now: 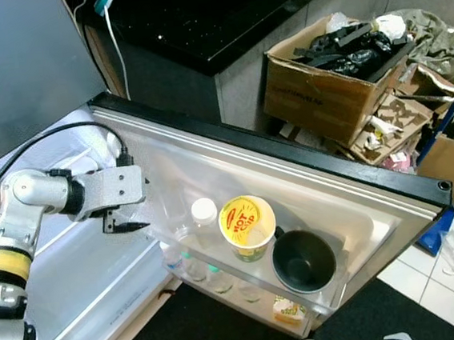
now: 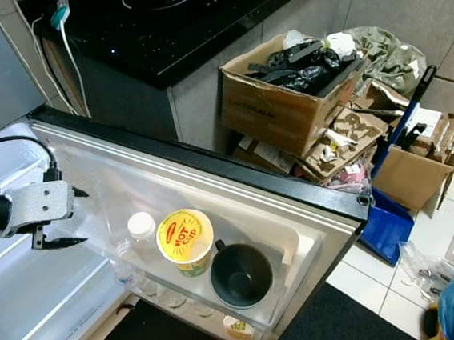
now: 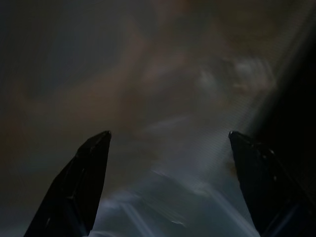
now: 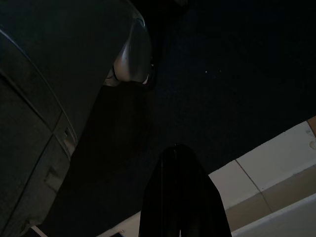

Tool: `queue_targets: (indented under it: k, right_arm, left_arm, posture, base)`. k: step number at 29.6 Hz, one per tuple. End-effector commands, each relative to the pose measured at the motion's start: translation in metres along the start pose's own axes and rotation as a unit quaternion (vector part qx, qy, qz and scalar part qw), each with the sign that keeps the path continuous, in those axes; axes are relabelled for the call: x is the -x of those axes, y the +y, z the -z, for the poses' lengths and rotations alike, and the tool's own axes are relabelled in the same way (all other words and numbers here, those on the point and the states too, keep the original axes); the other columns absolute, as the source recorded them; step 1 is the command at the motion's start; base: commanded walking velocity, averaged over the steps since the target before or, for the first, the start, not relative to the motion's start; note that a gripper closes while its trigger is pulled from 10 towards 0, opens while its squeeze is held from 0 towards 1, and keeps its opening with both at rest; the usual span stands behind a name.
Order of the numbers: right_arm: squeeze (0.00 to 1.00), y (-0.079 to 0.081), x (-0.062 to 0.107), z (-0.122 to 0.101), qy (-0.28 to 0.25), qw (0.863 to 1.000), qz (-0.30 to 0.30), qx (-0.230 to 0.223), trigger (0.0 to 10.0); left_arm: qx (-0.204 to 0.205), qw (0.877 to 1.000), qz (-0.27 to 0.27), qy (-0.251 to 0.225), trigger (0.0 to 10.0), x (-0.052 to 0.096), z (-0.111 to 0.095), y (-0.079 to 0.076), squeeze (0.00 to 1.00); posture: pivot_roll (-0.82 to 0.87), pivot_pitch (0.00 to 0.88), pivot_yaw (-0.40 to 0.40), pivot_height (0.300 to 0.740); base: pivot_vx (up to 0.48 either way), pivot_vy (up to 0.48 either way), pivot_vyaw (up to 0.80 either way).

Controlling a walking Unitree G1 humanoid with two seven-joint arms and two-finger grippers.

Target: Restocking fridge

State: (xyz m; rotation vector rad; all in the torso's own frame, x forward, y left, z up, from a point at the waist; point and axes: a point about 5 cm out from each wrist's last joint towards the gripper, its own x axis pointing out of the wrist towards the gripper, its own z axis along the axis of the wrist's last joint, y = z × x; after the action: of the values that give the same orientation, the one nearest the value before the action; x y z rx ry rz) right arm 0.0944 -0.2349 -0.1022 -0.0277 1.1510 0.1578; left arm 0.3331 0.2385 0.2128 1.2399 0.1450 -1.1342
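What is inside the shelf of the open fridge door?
The door shelf holds a white-capped bottle, a yellow noodle cup and an empty dark mug, side by side. Their lower parts are blurred behind the shelf rail. A small yellow item sits lower.

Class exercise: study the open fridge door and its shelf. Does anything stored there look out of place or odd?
Yes. A black mug stands open and seemingly empty in the door shelf, beside a yellow cup and a white-capped bottle: crockery among food and drink. The left gripper hovers open near the bottle, holding nothing.
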Motion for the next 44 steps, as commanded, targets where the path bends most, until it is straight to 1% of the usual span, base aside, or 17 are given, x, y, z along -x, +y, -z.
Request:
queue_targets:
  k: [1,3,4,5,6,7,8,10,13,19,21,25,30,38,44]
  right_arm:
    - [0.00,0.004,0.000,0.006,0.008,1.000,-0.007,-0.004,10.0]
    - [0.00,0.004,0.000,0.007,0.009,1.000,-0.006,-0.004,10.0]
    - [0.00,0.004,0.001,0.008,0.009,1.000,-0.006,-0.004,10.0]
    - [0.00,0.004,0.001,0.008,0.009,1.000,-0.006,-0.004,10.0]
    - [0.00,0.003,0.001,0.008,0.010,1.000,-0.005,-0.004,10.0]
    - [0.00,0.003,0.001,0.008,0.010,1.000,-0.005,-0.004,10.0]
    - [0.00,0.003,0.001,0.008,0.011,1.000,-0.004,-0.004,10.0]
    - [0.00,0.003,0.001,0.009,0.012,1.000,-0.003,-0.004,10.0]
    - [0.00,0.003,0.001,0.009,0.012,1.000,-0.003,-0.004,10.0]
    - [0.00,0.004,0.001,0.011,0.014,1.000,-0.004,-0.004,10.0]
    - [0.00,0.004,0.001,0.011,0.014,1.000,-0.004,-0.004,10.0]
    - [0.00,0.004,0.002,0.012,0.014,1.000,-0.004,-0.005,10.0]
    - [0.00,0.004,0.002,0.014,0.016,1.000,-0.003,-0.004,10.0]
    - [0.00,0.004,0.003,0.017,0.019,1.000,-0.002,-0.004,10.0]
    - [0.00,0.004,0.004,0.020,0.022,1.000,-0.002,-0.004,10.0]
  left_arm:
    - [-0.036,0.999,0.020,-0.004,10.0,-0.014,-0.004,-0.006,0.00]
    - [-0.070,0.997,0.034,0.001,10.0,-0.021,-0.006,-0.010,0.00]
    - [-0.081,0.996,0.038,0.000,10.0,-0.023,-0.007,-0.011,0.00]
    - [-0.081,0.996,0.038,0.000,10.0,-0.023,-0.007,-0.011,0.00]
    - [-0.094,0.995,0.039,-0.006,10.0,-0.027,-0.009,-0.011,0.00]
    - [-0.094,0.995,0.039,-0.006,10.0,-0.027,-0.009,-0.011,0.00]
    - [-0.107,0.993,0.046,-0.012,10.0,-0.030,-0.012,-0.012,0.00]
    - [-0.128,0.989,0.066,-0.019,10.0,-0.036,-0.013,-0.016,0.00]
    - [-0.149,0.983,0.101,-0.019,10.0,-0.040,-0.012,-0.023,0.00]
    - [-0.171,0.978,0.121,-0.006,10.0,-0.038,-0.009,-0.024,0.00]
    - [-0.171,0.978,0.121,-0.006,10.0,-0.038,-0.009,-0.024,0.00]
    - [-0.192,0.974,0.120,0.010,10.0,-0.038,-0.008,-0.018,0.00]
    - [-0.206,0.970,0.125,0.011,10.0,-0.038,-0.009,-0.015,0.00]
    - [-0.213,0.967,0.139,0.013,10.0,-0.041,-0.007,-0.018,0.00]
    - [-0.202,0.966,0.164,0.014,10.0,-0.045,-0.004,-0.025,0.00]
  posture:
    - [-0.06,0.136,0.035,0.740]
    - [-0.06,0.139,0.037,0.740]
    - [-0.06,0.140,0.037,0.740]
    - [-0.06,0.140,0.037,0.740]
    - [-0.06,0.140,0.037,0.740]
    - [-0.06,0.140,0.037,0.740]
    - [-0.07,0.143,0.041,0.740]
    - [-0.07,0.143,0.041,0.740]
    - [-0.07,0.150,0.043,0.740]
    - [-0.07,0.153,0.046,0.740]
    - [-0.07,0.153,0.046,0.740]
    - [-0.07,0.155,0.046,0.740]
    - [-0.07,0.157,0.044,0.740]
    - [-0.08,0.160,0.046,0.740]
    - [-0.08,0.167,0.047,0.740]
  base:
    - [0.000,0.000,0.00]
    - [0.000,0.000,0.00]
    - [0.000,0.000,0.00]
    - [0.000,0.000,0.00]
    - [0.000,0.000,0.00]
    - [0.000,0.000,0.00]
    - [0.000,0.000,0.00]
    - [0.000,0.000,0.00]
    - [0.000,0.000,0.00]
    - [0.000,0.000,0.00]
    - [0.000,0.000,0.00]
    - [0.000,0.000,0.00]
    - [0.000,0.000,0.00]
    - [0.000,0.000,0.00]
    - [0.000,0.000,0.00]
